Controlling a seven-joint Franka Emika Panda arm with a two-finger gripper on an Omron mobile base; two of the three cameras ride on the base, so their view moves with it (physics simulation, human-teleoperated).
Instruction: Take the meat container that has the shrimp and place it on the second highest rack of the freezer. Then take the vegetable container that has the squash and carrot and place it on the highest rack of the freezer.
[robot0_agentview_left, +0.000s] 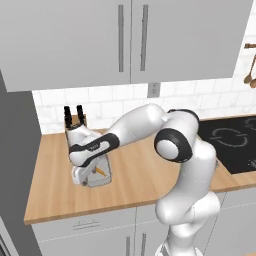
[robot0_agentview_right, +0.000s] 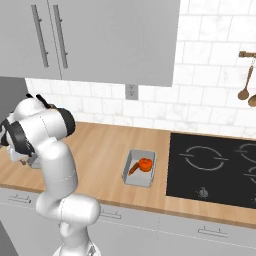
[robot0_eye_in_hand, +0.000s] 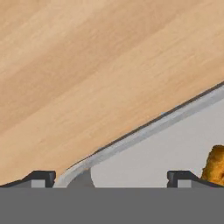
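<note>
We see the shrimp (robot0_agentview_left: 101, 171) in its container (robot0_agentview_left: 100, 180) on the counter (robot0_agentview_left: 55, 195) left of the cooktop (robot0_agentview_right: 215, 167), with the vegetable container (robot0_agentview_right: 140, 169) between them, under the wall cabinets (robot0_agentview_left: 75, 40)

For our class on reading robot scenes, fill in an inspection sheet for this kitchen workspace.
Surface: wooden counter, bare around the trays.
Job's things: shrimp container under the hand, shrimp inside; vegetable container beside the cooktop, orange pieces inside.
Clutter: knife block by the wall.
Grippers: gripper low over the shrimp container's rim, jaws wide open, holding nothing.
Cables: nothing seen.
Surroundings: wall cabinets, black cooktop, wall outlet, hanging spoons.
</note>
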